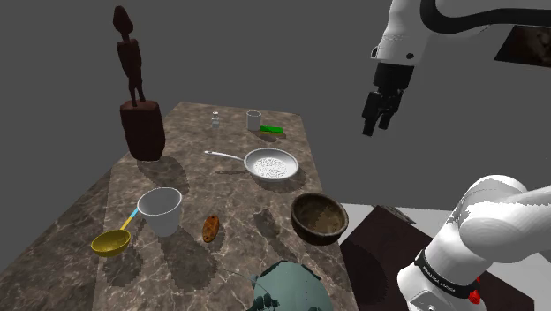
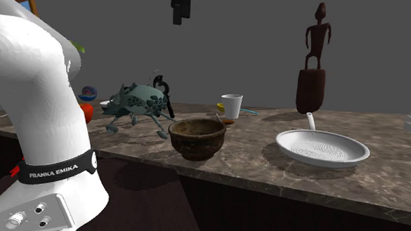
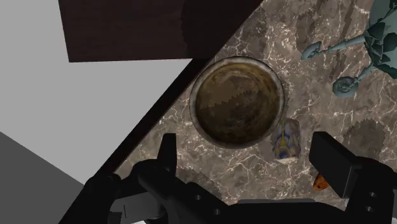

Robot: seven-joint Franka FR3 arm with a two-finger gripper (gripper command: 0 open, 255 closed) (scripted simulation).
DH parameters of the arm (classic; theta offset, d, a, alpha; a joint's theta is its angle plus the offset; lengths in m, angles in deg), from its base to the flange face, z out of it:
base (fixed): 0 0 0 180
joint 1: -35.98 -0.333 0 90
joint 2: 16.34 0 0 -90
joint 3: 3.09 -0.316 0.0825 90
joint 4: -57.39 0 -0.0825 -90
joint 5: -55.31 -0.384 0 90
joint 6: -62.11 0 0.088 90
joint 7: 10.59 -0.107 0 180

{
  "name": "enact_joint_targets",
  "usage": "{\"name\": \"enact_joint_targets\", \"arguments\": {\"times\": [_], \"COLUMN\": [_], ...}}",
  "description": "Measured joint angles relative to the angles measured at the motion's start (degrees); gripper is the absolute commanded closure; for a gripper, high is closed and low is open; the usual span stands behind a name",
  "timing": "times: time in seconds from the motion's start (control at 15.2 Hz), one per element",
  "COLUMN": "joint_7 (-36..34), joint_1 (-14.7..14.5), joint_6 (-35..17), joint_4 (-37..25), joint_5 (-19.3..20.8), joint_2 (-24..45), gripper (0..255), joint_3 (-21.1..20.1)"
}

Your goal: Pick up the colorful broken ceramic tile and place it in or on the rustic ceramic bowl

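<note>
Colorful tile (image 3: 286, 139) lies on the tabletop (image 3: 222, 172) just beside the brown bowl (image 3: 236, 100). The pincer (image 3: 248, 146), wide and empty, should descend squarely over it, clear of the rim.

A brown marbled worktop (image 1: 190, 177) is seen. At its far end, toward the shoulder view's left, a dark carved figure (image 1: 139, 106) is set upright on a block base. A small clear bottle (image 1: 215, 117), a small white cup (image 1: 254, 120) and a green object (image 1: 272, 130) are ranged near the far edge. A white long-handled pan (image 1: 271, 164) is laid around the middle. Nearer, a white beaker (image 1: 161, 208) is placed just beside a yellow scoop (image 1: 110, 241), with a brown oval piece (image 1: 210, 228) close by. A teal crab-like figure (image 1: 287, 287) is cut off by the shoulder view's lower edge.
</note>
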Motion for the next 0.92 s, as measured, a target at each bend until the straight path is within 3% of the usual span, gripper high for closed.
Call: {"name": "enact_joint_targets", "arguments": {"times": [0.26,0.92], "joint_7": [-2.00,-11.45], "joint_1": [-0.48,-1.97], "joint_6": [-3.91,-22.73], "joint_4": [1.85,6.20], "joint_5": [-1.10,-3.99], "joint_2": [1.56,13.56], "gripper": [0,0], "joint_3": [-2.18,-12.25]}}
